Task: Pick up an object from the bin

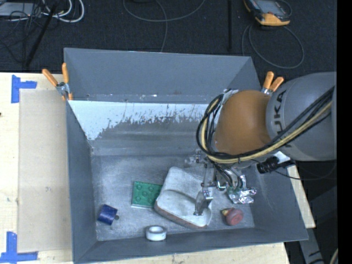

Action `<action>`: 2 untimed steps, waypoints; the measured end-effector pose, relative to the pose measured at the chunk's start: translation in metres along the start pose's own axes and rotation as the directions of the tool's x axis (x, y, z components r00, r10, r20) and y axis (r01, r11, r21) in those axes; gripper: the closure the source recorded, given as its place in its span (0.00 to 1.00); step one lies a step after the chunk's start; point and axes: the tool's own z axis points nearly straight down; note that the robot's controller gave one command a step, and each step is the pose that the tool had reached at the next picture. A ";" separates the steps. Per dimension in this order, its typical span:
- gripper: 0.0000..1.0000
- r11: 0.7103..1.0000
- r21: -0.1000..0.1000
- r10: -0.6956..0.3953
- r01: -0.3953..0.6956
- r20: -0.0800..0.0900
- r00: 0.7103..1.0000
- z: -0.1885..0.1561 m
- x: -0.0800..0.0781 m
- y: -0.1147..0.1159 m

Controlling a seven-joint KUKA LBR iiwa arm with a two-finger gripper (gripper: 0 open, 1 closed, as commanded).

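Pad [176, 199], grey-white and flat, lay on the floor of the bin [110, 147] near the front edge, with the gripper [202, 203] low over it. Its opening could not be determined; no hold was evident. Nothing was lifted yet: grasp and raise apparently remained.

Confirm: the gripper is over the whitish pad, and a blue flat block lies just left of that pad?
Not quite: the camera view shows the flat block left of the whitish pad is green, not blue. The gripper is over the pad.
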 end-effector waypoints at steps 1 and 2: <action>0.00 0.986 -0.004 0.166 -0.166 0.011 0.986 0.053 0.010 -0.022; 0.00 0.986 -0.002 0.164 -0.164 0.009 0.986 0.052 0.009 -0.021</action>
